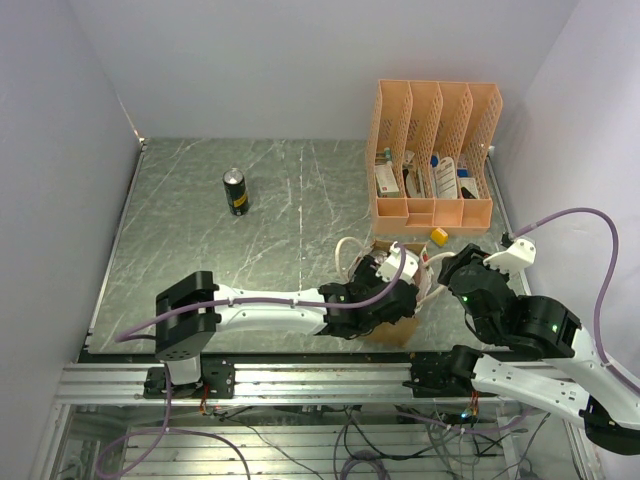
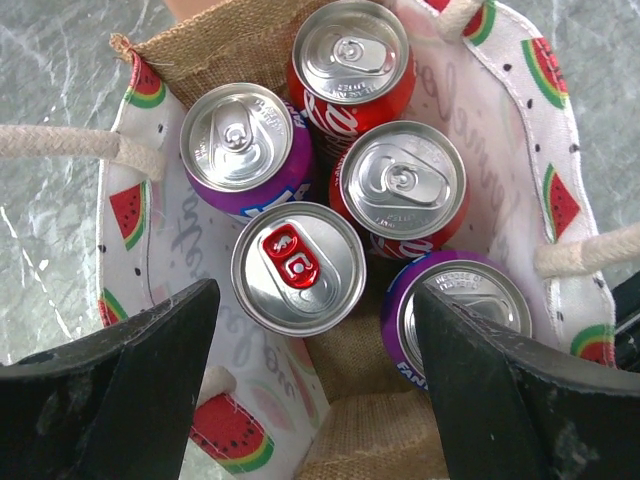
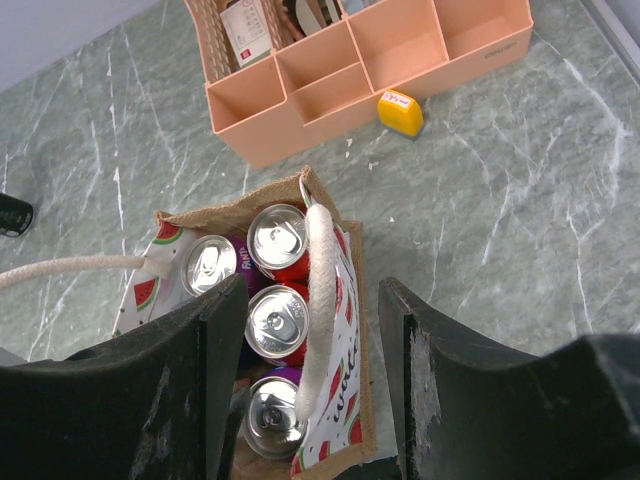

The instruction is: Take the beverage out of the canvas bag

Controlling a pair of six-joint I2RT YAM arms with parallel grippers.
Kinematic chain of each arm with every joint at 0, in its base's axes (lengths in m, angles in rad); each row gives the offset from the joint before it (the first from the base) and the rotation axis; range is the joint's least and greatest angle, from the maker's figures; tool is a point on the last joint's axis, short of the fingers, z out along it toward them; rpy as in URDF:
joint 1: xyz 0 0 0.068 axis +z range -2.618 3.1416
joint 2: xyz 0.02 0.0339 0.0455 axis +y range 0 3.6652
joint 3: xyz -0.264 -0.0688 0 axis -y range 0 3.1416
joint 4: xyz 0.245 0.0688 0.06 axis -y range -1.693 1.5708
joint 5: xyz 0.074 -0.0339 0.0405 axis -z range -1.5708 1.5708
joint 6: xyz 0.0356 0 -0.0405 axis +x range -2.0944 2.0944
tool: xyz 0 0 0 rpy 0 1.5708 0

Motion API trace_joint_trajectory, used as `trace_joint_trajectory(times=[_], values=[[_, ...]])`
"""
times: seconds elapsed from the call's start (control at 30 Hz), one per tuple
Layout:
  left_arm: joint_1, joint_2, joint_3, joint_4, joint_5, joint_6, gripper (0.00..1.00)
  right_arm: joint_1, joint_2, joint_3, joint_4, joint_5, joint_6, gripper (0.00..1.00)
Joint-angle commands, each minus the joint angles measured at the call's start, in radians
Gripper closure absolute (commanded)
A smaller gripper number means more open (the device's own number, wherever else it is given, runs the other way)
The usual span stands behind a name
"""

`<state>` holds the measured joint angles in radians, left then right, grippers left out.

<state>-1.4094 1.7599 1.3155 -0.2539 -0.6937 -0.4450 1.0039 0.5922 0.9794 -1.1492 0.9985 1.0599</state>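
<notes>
Left gripper wide open, empty, hovering over canvas bag, jaws lined up either side of red-tab can, one of five cans standing inside. Right gripper part open, empty, just right of the bag. Pre-grasp step; next probably descend, close on can, lift straight up clear of rope handles.

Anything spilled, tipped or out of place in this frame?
Nothing spilled. All five cans stand upright in the tan burlap bag with watermelon lining; a small yellow block lies loose beside the peach plastic organizer, and another, dark can stands alone on the table.
</notes>
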Motion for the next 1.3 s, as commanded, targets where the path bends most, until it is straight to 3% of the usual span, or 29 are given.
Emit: trace_joint_trajectory(times=[0.0,0.17,0.53,0.7,1.03,1.27], values=[[-0.007,0.046,0.054,-0.080,-0.056,-0.040,0.11,0.005,-0.001,-0.007,0.012,0.017,0.003,0.45],[-0.002,0.084,0.072,-0.109,-0.081,-0.079,0.09,0.004,-0.008,-0.009,0.015,0.017,0.001,0.45],[0.021,0.133,0.059,-0.073,-0.029,-0.118,0.25,0.004,-0.007,-0.010,0.020,0.017,-0.006,0.45],[0.021,0.162,0.068,-0.098,-0.042,-0.132,0.18,0.005,-0.006,-0.010,0.019,0.017,-0.005,0.45],[0.027,0.191,0.071,-0.080,-0.007,-0.129,0.22,0.005,-0.006,-0.010,0.017,0.017,-0.005,0.45],[0.027,0.153,0.066,-0.084,0.010,-0.131,0.33,0.004,-0.014,-0.011,0.023,0.017,-0.009,0.45]])
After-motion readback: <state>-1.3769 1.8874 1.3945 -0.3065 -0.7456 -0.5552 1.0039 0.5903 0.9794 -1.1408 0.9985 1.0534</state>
